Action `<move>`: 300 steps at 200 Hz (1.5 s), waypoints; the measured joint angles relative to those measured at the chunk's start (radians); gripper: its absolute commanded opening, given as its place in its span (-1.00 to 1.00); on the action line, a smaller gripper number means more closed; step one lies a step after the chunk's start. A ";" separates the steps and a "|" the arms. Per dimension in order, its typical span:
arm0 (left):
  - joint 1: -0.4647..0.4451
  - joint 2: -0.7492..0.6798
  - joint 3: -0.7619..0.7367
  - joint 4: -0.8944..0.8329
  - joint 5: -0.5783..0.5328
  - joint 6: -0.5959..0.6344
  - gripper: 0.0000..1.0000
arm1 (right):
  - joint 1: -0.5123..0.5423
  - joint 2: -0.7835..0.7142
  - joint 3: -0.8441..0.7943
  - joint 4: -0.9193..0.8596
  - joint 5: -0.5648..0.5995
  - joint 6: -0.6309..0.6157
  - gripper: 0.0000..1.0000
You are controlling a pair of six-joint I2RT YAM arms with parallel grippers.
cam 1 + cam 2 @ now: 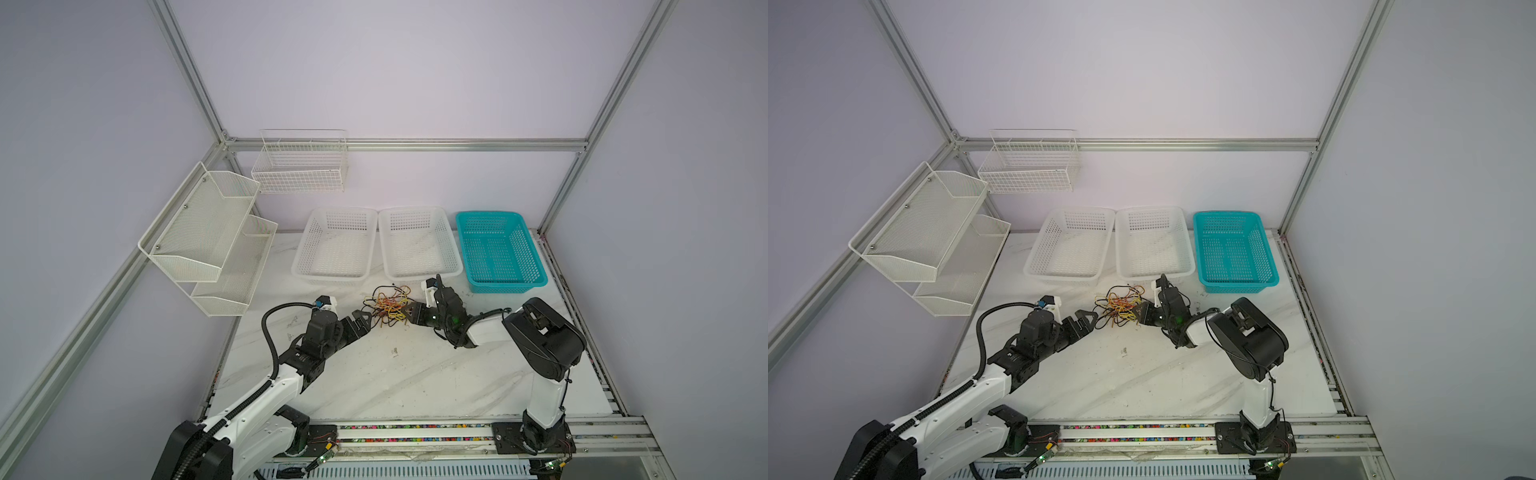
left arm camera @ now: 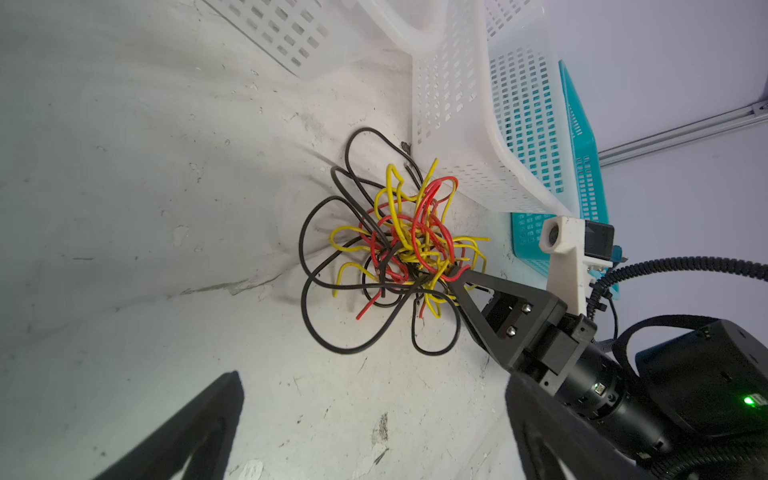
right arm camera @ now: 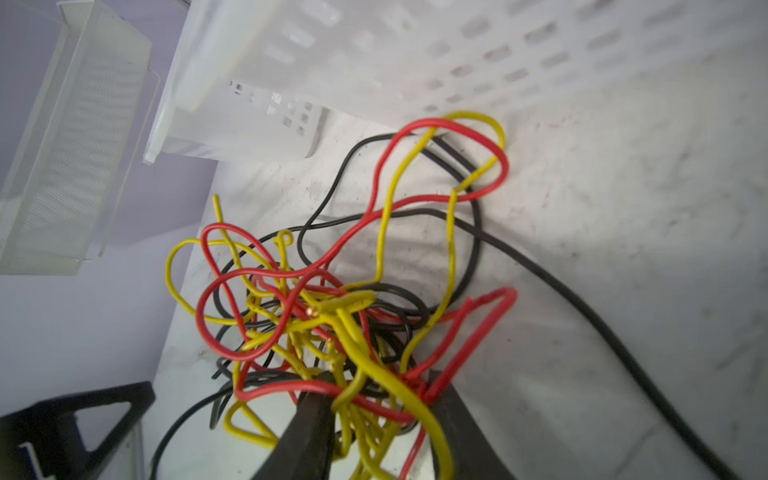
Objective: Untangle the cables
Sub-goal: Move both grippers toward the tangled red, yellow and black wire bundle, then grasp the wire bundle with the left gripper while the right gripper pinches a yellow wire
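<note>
The cables (image 1: 388,305) (image 1: 1119,307) lie in one tangle of thin black, yellow and red strands (image 2: 399,249) on the white table, just in front of the white baskets. My right gripper (image 1: 409,311) (image 1: 1139,312) reaches into the tangle from its right side. In the right wrist view its jaws (image 3: 382,386) have closed in on a bunch of yellow and red strands (image 3: 332,311), with a narrow gap left between the fingers. My left gripper (image 1: 365,320) (image 1: 1090,320) (image 2: 374,378) stands wide open just left of the tangle, touching nothing.
Behind the tangle two white baskets (image 1: 332,277) (image 1: 419,275) stand side by side, with a teal basket (image 1: 509,286) to their right. White mesh shelves (image 1: 208,232) and a wire basket (image 1: 299,166) hang on the left and back walls.
</note>
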 measured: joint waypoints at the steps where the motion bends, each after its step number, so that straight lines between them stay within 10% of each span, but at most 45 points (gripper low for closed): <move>1: -0.001 0.003 0.000 0.002 0.000 -0.001 0.99 | 0.002 0.001 0.002 0.000 -0.001 0.001 -0.49; 48: -0.020 0.089 0.000 0.084 0.003 -0.026 0.99 | 0.063 -0.015 0.028 -0.009 0.003 -0.066 -0.99; 133: -0.027 0.111 -0.027 0.154 0.017 -0.024 0.97 | 0.173 -0.178 -0.026 -0.087 0.003 -0.206 -1.00; 300: -0.033 0.264 -0.104 0.384 0.122 -0.062 -0.76 | 0.229 -0.513 -0.209 -0.333 0.051 -0.202 -0.92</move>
